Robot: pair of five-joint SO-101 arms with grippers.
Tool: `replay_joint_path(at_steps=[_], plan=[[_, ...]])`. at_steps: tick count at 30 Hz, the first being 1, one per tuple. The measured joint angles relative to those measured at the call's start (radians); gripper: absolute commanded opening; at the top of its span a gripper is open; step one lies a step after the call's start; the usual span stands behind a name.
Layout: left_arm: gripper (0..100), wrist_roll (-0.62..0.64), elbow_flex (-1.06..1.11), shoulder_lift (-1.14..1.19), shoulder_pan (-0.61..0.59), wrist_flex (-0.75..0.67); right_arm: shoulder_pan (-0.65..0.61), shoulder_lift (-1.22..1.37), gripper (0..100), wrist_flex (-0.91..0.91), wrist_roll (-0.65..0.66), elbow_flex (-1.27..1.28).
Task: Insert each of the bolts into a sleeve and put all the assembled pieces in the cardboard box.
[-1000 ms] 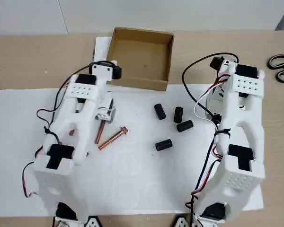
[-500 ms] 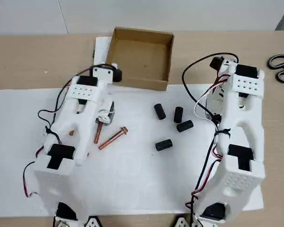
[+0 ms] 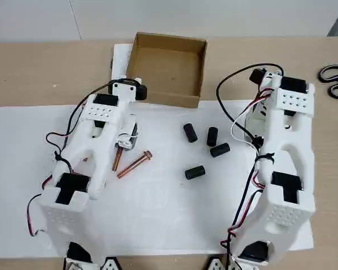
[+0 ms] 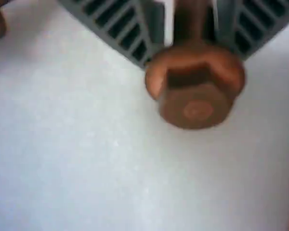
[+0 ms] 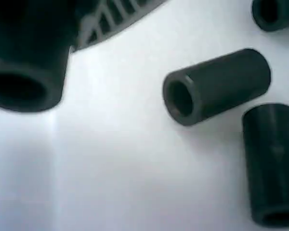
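Copper bolt (image 4: 195,91) is clamped in the left gripper (image 3: 124,143), shank pointing back at its own base. Black sleeves (image 3: 195,172) sit well off to the right, closer to the right arm (image 3: 284,146).

The cardboard box (image 3: 168,68) at top centre is open from above, and its near wall rises off the white sheet (image 3: 158,214). Between the left arm (image 3: 93,143) and right arm (image 3: 287,135), a wide lane of sheet runs from bottom centre up to mid-frame. Right of centre three sleeves (image 3: 212,135) lie close together with narrow gaps between them; a fourth sleeve (image 3: 195,172) lies apart, lower. A loose bolt (image 3: 134,164) lies slantwise just right of the left arm. The right arm's black cable (image 3: 218,93) loops out near the sleeves. Scissors (image 3: 333,80) lie at the right edge, well apart.
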Motion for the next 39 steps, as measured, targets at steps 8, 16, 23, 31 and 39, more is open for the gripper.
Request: replay_joint_path(at_steps=[8, 16, 23, 31, 39], plan=[[0, 0.000, 0.005, 0.000, 0.005, -0.009, 0.000, 0.000, 0.7, 0.000, 0.000, 0.000], [0, 0.000, -0.066, 0.006, 0.003, 0.043, 0.000, -0.081, 0.7, 0.043, 0.002, 0.000], [0, -0.005, -0.331, 0.008, 0.006, 0.245, 0.000, -0.215, 0.4, 0.103, 0.002, 0.000], [0, -0.003, -0.477, 0.008, 0.006, 0.373, 0.000, -0.379, 0.4, 0.115, 0.002, 0.100], [0, 0.000, -0.477, -0.066, 0.017, 0.379, -0.044, -0.631, 0.4, 0.117, 0.002, 0.270]])
